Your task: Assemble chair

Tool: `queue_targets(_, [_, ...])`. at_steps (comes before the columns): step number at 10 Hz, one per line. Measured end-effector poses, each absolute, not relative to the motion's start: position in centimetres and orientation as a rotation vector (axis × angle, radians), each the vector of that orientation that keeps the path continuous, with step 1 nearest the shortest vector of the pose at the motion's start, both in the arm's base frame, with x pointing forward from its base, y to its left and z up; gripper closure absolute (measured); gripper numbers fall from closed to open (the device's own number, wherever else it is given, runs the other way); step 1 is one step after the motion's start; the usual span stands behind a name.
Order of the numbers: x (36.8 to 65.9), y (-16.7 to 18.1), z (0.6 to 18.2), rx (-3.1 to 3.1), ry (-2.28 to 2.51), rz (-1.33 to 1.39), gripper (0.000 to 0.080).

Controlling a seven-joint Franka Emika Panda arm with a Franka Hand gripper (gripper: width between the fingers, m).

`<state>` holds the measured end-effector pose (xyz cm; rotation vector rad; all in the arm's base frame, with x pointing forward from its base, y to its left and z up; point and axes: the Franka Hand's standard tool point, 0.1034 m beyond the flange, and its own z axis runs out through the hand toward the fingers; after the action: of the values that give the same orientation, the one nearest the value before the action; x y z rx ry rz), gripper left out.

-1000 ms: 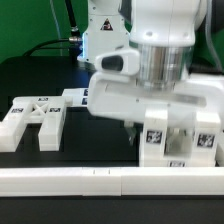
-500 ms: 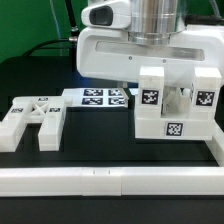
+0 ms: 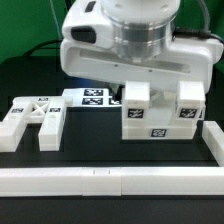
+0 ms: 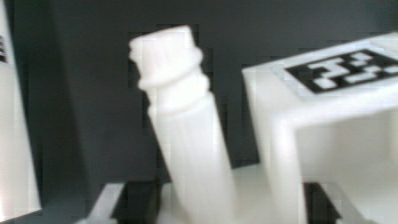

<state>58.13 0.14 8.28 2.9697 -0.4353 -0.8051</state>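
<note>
**Chair sub-assembly**: it sits right of centre in the exterior view, on or just above the black table; we cannot tell which. It is matte white plastic, blocky and square-edged, with tags on its faces.

**Wrist view:** a round white bar with a ribbed, screw-like tip runs straight out from the gripper. It lies just beside a tagged hollow frame.

**Grip:** the jaws look pinched on one side of the tagged frame. We judge that holding it there leaves the ribbed tip free for joining.

**Outward:**
- One chunky loose piece lies flat at the exterior view's left, well apart from the sub-assembly, presumably waiting its turn.
- The marker board lies behind it.
- A plain smooth rail runs along the front, likely a stop for squaring parts.
</note>
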Motion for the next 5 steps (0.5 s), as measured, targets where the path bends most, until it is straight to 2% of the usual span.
queue_targets(3, [56.8, -0.6, 7.7, 2.879, -0.441, -1.048, 0.0472])
queue_targets(5, [55.5, -1.4, 6.4, 2.773, -0.442, -1.274, 0.0472])
